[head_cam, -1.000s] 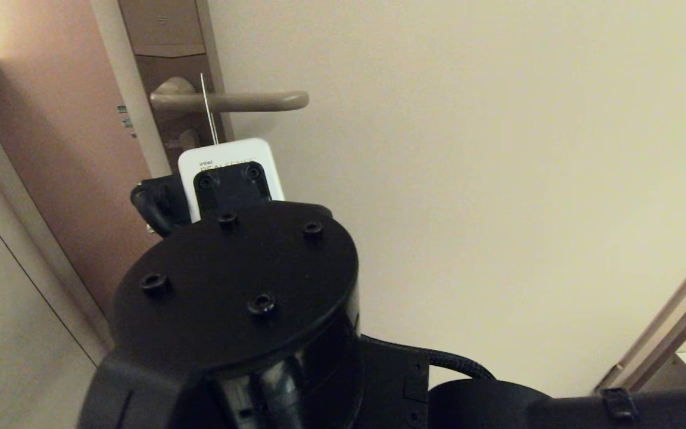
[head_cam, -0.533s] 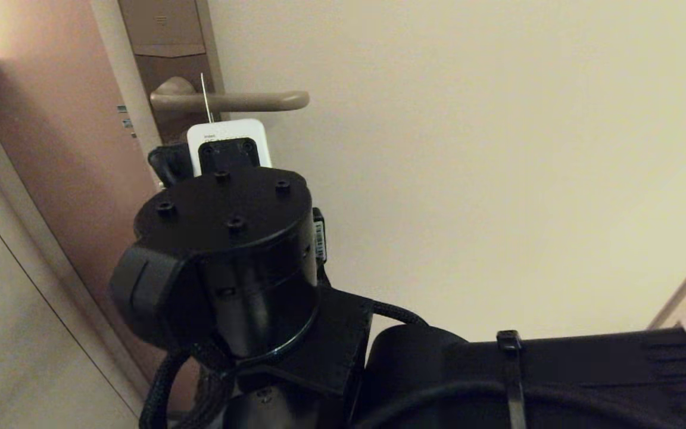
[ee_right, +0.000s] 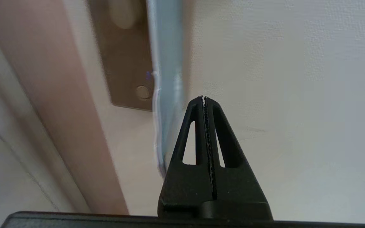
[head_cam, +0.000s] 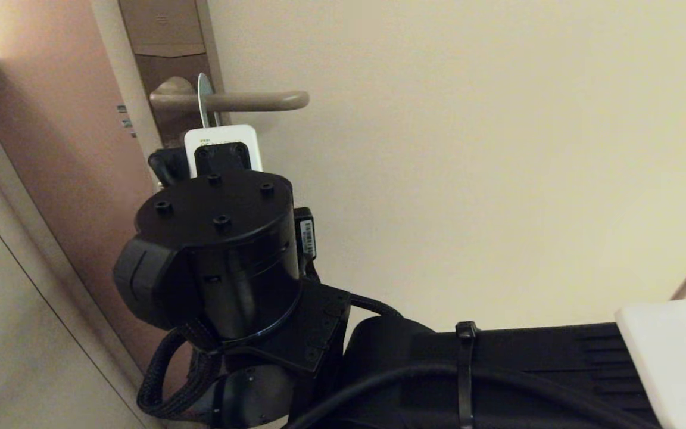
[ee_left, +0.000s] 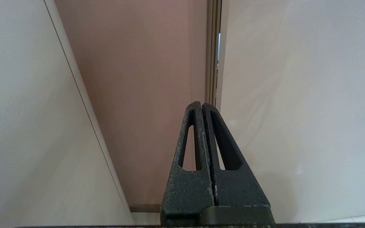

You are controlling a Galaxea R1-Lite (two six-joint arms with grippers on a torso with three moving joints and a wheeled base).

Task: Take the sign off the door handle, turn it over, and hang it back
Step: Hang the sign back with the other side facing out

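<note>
The sign (head_cam: 202,98) hangs edge-on over the door handle (head_cam: 242,101) near its plate (head_cam: 167,65); the right gripper (ee_right: 204,98), jaws pressed together and empty beside the card, should open first, then pinch low; the handle's free end gives room to slide off; the left gripper (ee_left: 202,104) rests closed, empty.

The sign (head_cam: 202,98) hangs on the handle (head_cam: 242,101), near its plate (head_cam: 167,62) on the door (head_cam: 468,167). The right gripper (ee_right: 203,98) sits below the handle, just beside the sign's lower part. The frame (head_cam: 51,149) lies left of the plate.
</note>
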